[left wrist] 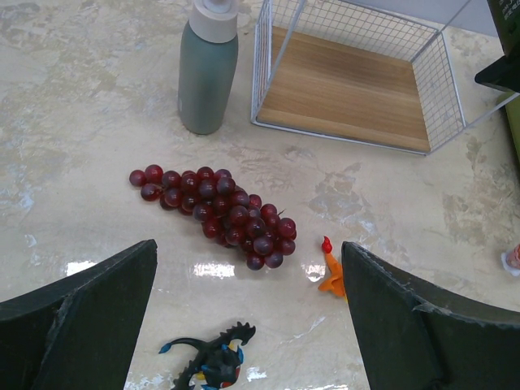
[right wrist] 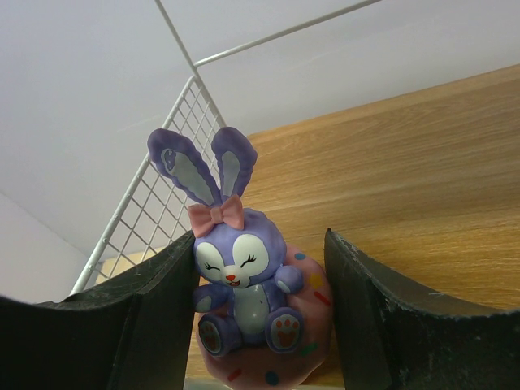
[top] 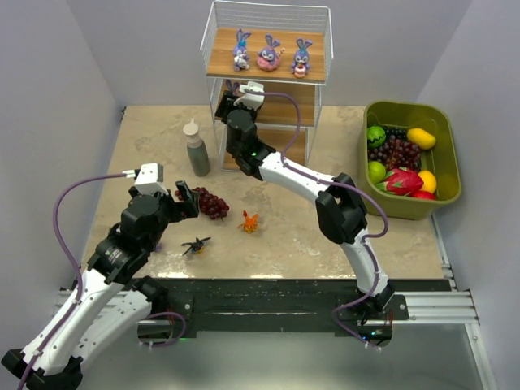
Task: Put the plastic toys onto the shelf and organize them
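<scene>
Top view: the right end effector [top: 244, 91] reaches into the shelf [top: 223, 65] at its middle tier; three bunnies [top: 272, 54] stand on top; the orange creature [top: 250, 221] and black toy dragon lie on the worktop [top: 292, 244]. Left wrist: the left end effector [left wrist: 248, 268] gapes wide and empty above the grape bunch [left wrist: 219, 210]. Only the right wrist shows the pink-ring bunny [right wrist: 244, 284] pinched between half-closed fingers [right wrist: 162, 309] over the board; best to lower it upright, clear of the wire wall, before releasing.
</scene>
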